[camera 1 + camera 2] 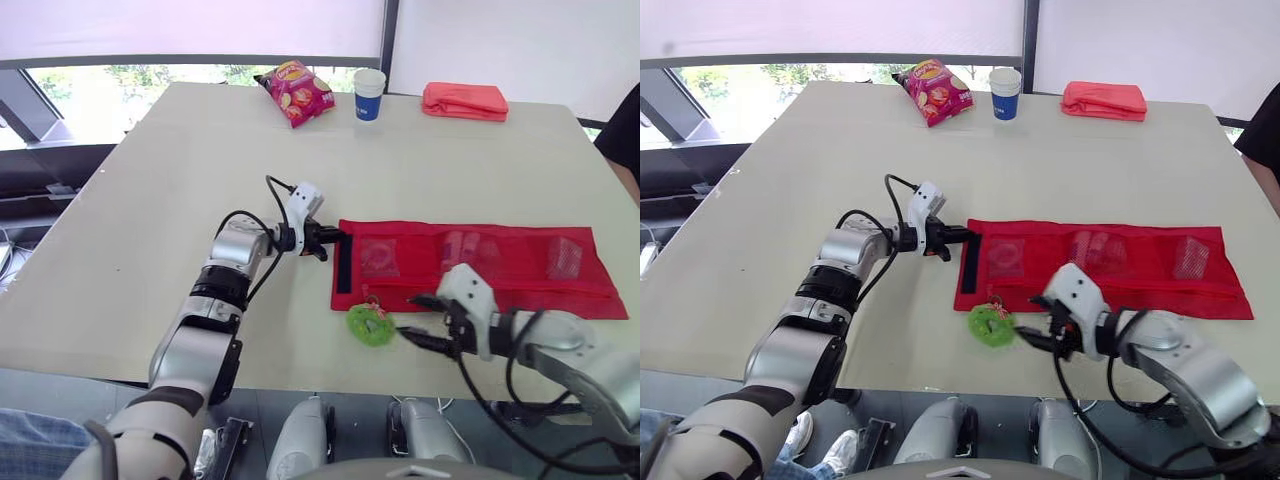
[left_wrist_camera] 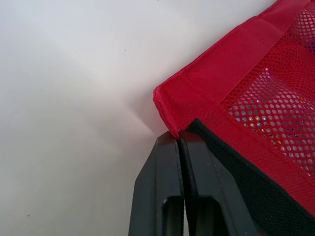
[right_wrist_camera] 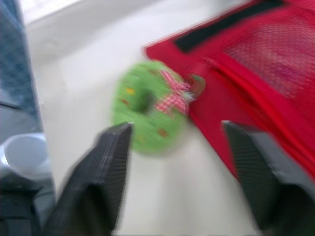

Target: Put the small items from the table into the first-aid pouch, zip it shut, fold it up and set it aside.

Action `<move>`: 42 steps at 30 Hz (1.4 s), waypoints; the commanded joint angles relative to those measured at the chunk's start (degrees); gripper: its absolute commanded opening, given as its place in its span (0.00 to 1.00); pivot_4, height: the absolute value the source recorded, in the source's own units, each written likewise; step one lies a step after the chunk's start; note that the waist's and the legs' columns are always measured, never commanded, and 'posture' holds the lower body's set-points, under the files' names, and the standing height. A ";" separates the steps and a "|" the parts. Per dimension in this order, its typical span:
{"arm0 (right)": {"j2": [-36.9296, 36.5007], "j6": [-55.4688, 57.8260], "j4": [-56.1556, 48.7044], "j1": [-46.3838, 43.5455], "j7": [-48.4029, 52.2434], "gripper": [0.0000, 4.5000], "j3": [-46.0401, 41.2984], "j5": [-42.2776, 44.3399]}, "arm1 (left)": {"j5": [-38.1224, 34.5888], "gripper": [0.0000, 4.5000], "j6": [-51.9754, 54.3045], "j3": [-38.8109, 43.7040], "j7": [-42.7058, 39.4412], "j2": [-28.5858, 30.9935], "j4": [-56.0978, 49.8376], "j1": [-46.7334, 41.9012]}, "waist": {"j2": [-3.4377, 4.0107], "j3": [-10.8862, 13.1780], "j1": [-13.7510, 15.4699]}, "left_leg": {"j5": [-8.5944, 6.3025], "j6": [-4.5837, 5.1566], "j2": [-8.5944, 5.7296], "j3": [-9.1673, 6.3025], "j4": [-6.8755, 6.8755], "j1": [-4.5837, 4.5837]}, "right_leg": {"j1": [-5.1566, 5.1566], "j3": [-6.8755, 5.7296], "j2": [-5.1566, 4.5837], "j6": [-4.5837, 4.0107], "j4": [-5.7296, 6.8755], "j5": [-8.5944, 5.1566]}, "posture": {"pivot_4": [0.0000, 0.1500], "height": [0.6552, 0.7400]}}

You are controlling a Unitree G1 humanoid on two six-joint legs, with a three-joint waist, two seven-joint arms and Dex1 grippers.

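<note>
bright daylight thru far windows (image 1: pixel 100 95), soft shadows on table (image 1: pixel 140 190)

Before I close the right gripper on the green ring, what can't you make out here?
Pocket contents: veiled by the pouch mesh and too small in the head views.
Green ring: blurred in the right wrist view; whether its bow touches the pouch, cannot tell.
Rest of the pouch past the left gripper: cut off by the left wrist view's edge.
Person: cut off by the head views' right edge.
</note>
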 commanded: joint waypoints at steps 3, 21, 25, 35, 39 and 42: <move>1.80 1.74 3.37 -3.68 -1.63 0.85 5.66 -3.01 | 0.71 0.00 0.14 0.15 -0.12 -0.01 -1.14 -0.28 | -0.01 -0.01 0.05 | 0.00 0.00 -0.02 -0.02 -0.01 -0.02 | 0.00 -0.03 -0.01 -0.15 0.00 0.11 | 1.00 1.00; 2.42 5.96 0.81 -3.42 -3.37 0.01 1.61 -2.46 | 1.12 0.00 0.01 0.30 -0.26 -0.05 -1.97 0.08 | -0.01 -0.01 0.04 | 0.00 0.00 -0.01 -0.01 0.00 -0.02 | 0.00 -0.05 -0.01 0.01 0.04 0.06 | 1.00 1.00; -1.55 7.27 -1.42 -1.87 -2.10 0.01 -6.43 -0.47 | 1.16 0.00 -0.22 0.36 -0.37 0.07 -1.91 0.26 | -0.01 -0.01 0.02 | 0.00 0.00 -0.02 -0.01 0.00 -0.04 | 0.00 -0.05 -0.05 -0.09 0.03 0.14 | 1.00 1.00; -14.65 2.75 -0.23 1.87 1.14 0.01 -14.59 -3.35 | 1.44 0.00 -1.03 0.57 -0.36 -0.15 -1.41 0.23 | -0.02 0.00 0.04 | 0.00 0.00 -0.03 -0.04 -0.02 -0.06 | -0.01 -0.08 -0.04 0.01 -0.02 0.05 | 1.00 1.00; -17.06 0.63 1.67 3.58 1.64 0.01 -17.52 -4.10 | 1.53 0.00 -1.51 0.73 -0.38 -0.13 -1.09 0.26 | -0.03 0.01 0.06 | 0.00 0.00 -0.02 -0.04 -0.02 -0.06 | -0.01 -0.08 -0.04 0.06 -0.02 0.02 | 1.00 1.00; -18.57 -0.86 3.03 5.52 2.57 0.01 -19.68 -4.53 | 1.58 0.00 -1.69 0.80 -0.41 -0.03 -1.06 0.32 | -0.03 0.01 0.08 | 0.00 0.00 -0.02 -0.04 -0.02 -0.07 | -0.01 -0.07 -0.04 0.06 -0.03 0.02 | 1.00 1.00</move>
